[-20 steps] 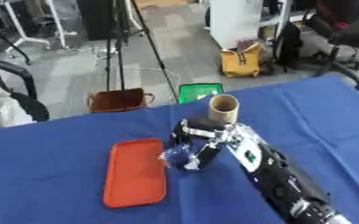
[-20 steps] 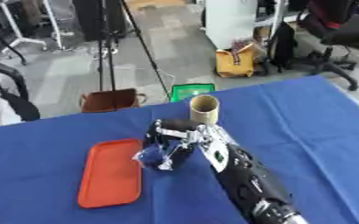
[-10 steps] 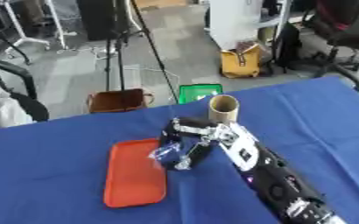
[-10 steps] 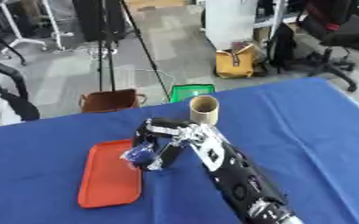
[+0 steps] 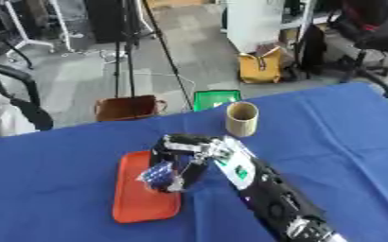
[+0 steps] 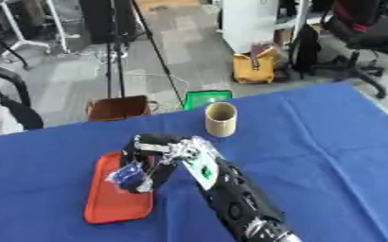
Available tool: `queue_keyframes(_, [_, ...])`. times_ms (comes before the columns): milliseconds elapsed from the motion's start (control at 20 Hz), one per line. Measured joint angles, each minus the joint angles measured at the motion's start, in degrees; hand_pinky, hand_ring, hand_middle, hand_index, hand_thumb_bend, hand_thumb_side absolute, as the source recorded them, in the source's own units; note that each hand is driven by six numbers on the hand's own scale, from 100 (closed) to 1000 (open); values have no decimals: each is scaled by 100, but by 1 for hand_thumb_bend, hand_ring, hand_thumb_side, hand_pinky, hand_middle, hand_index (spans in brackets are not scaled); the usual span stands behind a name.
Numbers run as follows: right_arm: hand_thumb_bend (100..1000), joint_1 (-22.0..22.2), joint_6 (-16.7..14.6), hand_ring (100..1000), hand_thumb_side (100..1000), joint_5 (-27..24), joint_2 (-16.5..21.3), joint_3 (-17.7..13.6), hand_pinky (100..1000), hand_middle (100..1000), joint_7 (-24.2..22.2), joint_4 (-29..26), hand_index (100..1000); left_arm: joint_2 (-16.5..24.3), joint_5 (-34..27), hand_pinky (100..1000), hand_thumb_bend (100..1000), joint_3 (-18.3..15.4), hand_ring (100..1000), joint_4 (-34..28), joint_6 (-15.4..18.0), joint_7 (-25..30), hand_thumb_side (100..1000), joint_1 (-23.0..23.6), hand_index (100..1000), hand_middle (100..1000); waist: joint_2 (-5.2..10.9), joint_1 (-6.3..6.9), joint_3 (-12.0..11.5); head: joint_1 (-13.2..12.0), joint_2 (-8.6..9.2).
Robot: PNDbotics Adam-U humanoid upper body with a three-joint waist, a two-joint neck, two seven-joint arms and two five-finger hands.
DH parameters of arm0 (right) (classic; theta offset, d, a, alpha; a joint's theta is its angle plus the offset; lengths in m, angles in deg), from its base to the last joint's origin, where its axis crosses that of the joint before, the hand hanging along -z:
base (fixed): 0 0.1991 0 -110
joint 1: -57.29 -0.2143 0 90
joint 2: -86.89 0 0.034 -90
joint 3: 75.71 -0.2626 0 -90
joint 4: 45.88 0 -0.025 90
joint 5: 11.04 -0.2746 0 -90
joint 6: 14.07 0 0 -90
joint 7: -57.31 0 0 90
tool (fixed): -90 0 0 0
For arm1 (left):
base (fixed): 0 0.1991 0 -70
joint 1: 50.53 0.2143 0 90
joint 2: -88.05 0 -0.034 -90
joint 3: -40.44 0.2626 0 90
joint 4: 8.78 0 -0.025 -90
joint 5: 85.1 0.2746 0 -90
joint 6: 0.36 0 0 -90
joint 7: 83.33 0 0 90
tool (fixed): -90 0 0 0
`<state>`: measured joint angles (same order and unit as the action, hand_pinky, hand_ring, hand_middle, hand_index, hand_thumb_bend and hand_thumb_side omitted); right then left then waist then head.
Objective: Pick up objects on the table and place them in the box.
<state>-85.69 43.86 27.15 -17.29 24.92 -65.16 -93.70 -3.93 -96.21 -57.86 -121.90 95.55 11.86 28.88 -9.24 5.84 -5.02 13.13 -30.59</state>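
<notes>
My right hand (image 5: 180, 158) reaches in from the lower right and hovers over the orange-red tray (image 5: 133, 208) lying on the blue table. Its fingers are curled round a small crinkled blue and silver packet (image 5: 157, 176), held just above the tray's right half. A tan cardboard cup (image 5: 241, 118) stands upright behind the hand, apart from it. My left hand shows in neither view.
The blue tablecloth (image 5: 338, 137) stretches to the right and front. Beyond the far table edge, on the floor, are a brown box (image 5: 129, 108), a green bin (image 5: 214, 99), a yellow bag (image 5: 260, 68) and office chairs.
My right hand has carried the packet leftward, from beside the tray to above it. The cup has stayed in place.
</notes>
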Motion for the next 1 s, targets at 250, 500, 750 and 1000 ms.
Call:
queue_keyframes(250, [508,-75,153,469,161,952,-302,-78,364,529,1018,13,660,-27,-22,550,639,26,845,0,-10,12,426,-43,885,790,-40,-34,-106,42,-1])
queue_keyframes(500, [529,-97,520,651,225,2205,-437,-56,581,715,2654,-101,812,-47,-50,546,645,34,843,0,-17,5,427,-59,883,787,-58,-60,-166,53,0])
queue_keyframes(750, [549,-86,316,809,294,2900,-469,-14,797,861,2678,190,900,-47,-52,546,652,34,843,0,-28,-7,427,-59,884,787,-59,-70,-140,50,0])
queue_keyframes(1000, [543,-47,169,803,289,3101,-469,-78,801,853,2508,318,898,-47,-52,546,651,33,844,0,-35,-15,428,-58,884,787,-55,-70,-126,46,0])
